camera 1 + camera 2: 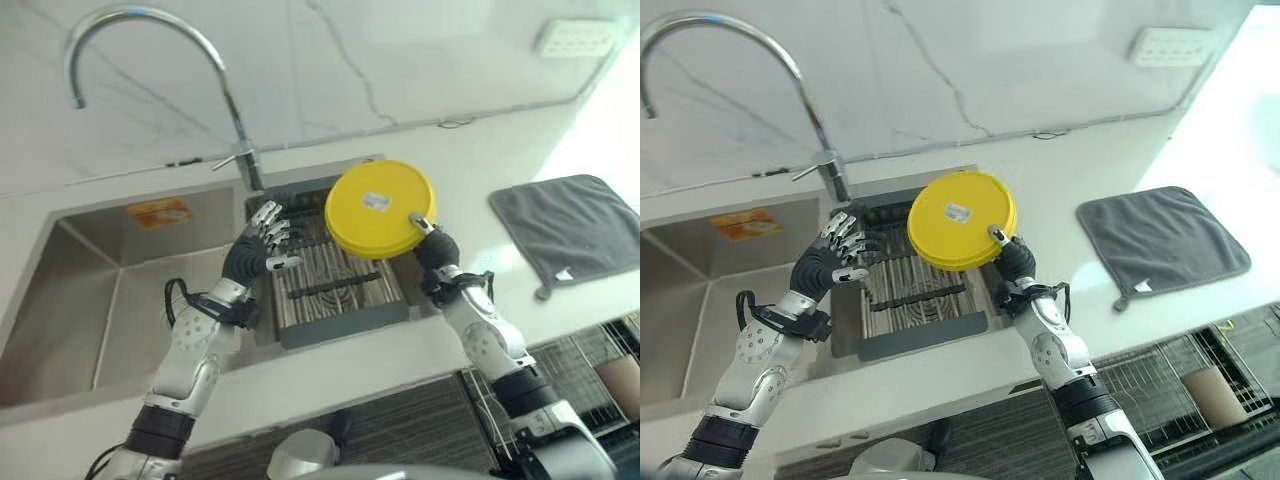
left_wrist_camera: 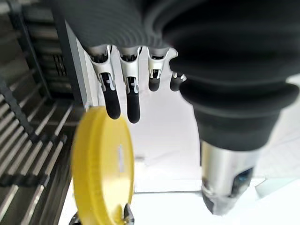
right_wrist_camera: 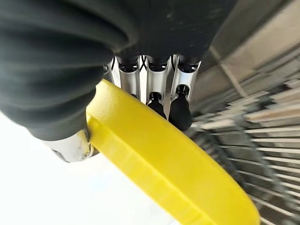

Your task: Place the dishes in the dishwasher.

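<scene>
Right hand grips a yellow plate by its near right rim, thumb on the upturned underside and fingers curled against the other face, holding it tilted above the right side of a dark drying rack. A small white label sits near the middle of the plate. Left hand hovers over the rack's left edge, just left of the plate and apart from it, its fingers relaxed and loosely spread, holding nothing.

The rack, ribbed with metal bars, sits over the right end of a steel sink; an orange sticker is on the sink's inner far wall. At the near right, below the counter edge, a wire dishwasher basket shows, with a brown cup standing in it. On the white counter well right of the rack lies a grey cloth. Beyond the rack a curved chrome tap rises from the far edge of the sink, in front of a marbled white wall that carries a white socket at far right.
</scene>
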